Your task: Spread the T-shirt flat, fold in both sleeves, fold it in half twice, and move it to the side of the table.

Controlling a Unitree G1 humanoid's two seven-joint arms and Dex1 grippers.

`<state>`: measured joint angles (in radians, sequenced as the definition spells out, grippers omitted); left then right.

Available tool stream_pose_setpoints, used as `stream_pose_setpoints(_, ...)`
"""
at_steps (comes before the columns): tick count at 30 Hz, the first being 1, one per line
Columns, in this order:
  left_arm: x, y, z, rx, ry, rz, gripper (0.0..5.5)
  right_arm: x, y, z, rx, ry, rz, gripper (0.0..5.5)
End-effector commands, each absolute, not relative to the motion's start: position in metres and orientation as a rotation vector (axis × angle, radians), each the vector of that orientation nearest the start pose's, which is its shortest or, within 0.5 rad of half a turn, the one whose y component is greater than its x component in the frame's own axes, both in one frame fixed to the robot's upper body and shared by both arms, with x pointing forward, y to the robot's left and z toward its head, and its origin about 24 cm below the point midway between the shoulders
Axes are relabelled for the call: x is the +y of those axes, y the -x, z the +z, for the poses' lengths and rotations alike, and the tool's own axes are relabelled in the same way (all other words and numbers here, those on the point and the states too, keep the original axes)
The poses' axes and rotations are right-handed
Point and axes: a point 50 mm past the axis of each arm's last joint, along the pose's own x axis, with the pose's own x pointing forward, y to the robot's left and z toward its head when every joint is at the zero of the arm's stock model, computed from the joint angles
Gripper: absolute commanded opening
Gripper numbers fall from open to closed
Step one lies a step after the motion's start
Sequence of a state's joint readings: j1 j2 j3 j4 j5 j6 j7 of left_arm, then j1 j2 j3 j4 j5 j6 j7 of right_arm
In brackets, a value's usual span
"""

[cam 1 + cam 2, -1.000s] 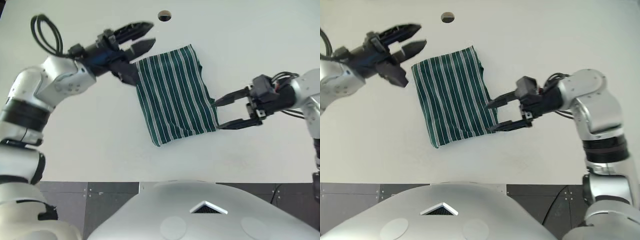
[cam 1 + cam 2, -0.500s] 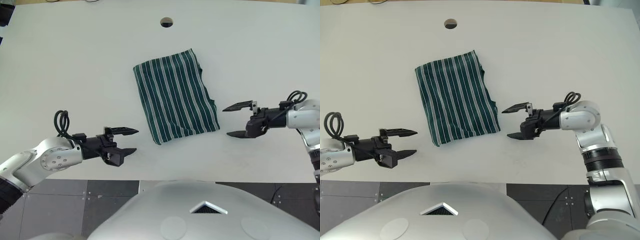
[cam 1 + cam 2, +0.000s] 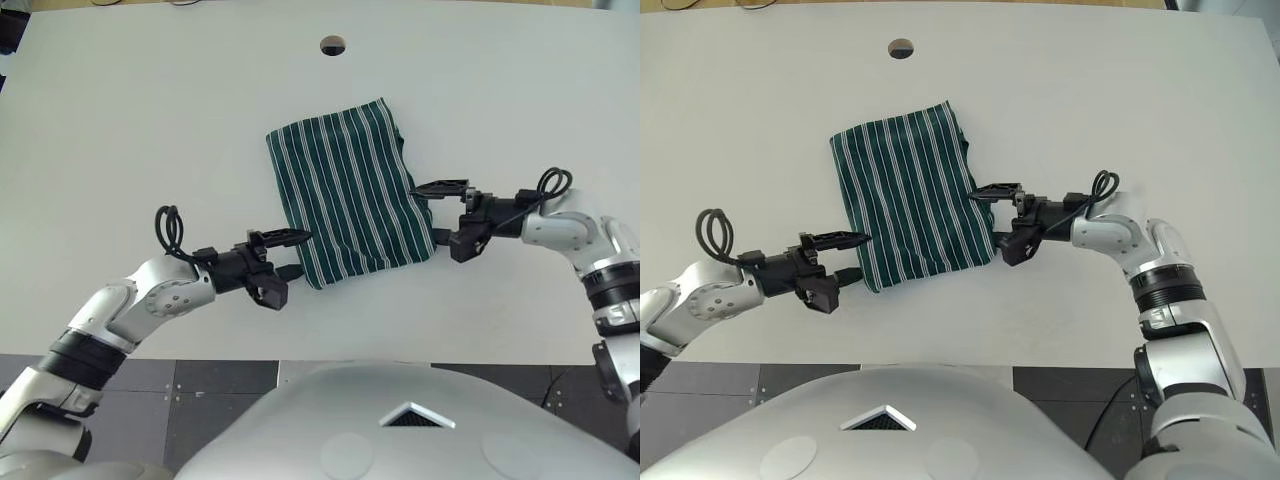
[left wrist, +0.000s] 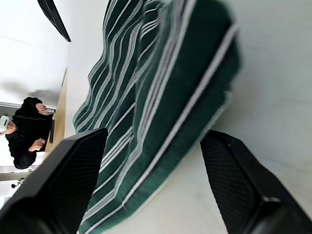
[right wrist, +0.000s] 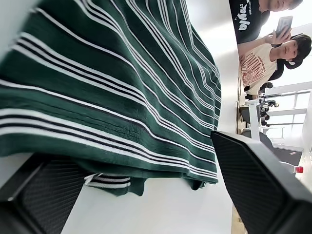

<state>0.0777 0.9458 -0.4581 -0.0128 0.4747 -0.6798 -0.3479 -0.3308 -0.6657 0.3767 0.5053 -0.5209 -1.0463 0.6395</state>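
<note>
On a flat white tabletop (image 3: 150, 130), seen from the head camera, a dark green T-shirt with white stripes (image 3: 348, 190) lies folded into a rectangle, with the left claw (image 3: 298, 252) released at its near left corner and the right claw (image 3: 428, 212) released at its right edge. From the left wrist, the shirt's corner sits between that claw's spread black fingers (image 4: 73, 180). From the right wrist, the striped edge lies between that claw's spread black fingers (image 5: 263, 190).
</note>
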Motion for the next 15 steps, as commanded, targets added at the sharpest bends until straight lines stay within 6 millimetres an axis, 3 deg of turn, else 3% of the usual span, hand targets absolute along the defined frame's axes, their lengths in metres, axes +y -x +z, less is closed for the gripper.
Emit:
stream_pose_setpoints(1, 0.1944, -0.1708, 0.0090, -0.072, -1.270, -1.300, 3.48, -0.1705, -0.2353, 0.0097, -0.181, 1.297, 1.523, 4.37)
stream_pose_setpoints(4, 0.1926, -0.1759, 0.0055, -0.086, -1.274, -1.292, 3.48, -0.1655, -0.2361, 0.0063, -0.179, 1.291, 1.537, 4.37)
stream_pose_setpoints(9, 0.1906, -0.1742, 0.0021, -0.090, -1.249, -1.317, 3.51, -0.1681, -0.2373, 0.0042, -0.152, 1.292, 1.542, 3.41)
stream_pose_setpoints(15, 0.1879, -0.1731, 0.0015, -0.101, -1.225, -1.328, 2.46, -0.1715, -0.2388, 0.0052, -0.122, 1.290, 1.542, 2.18)
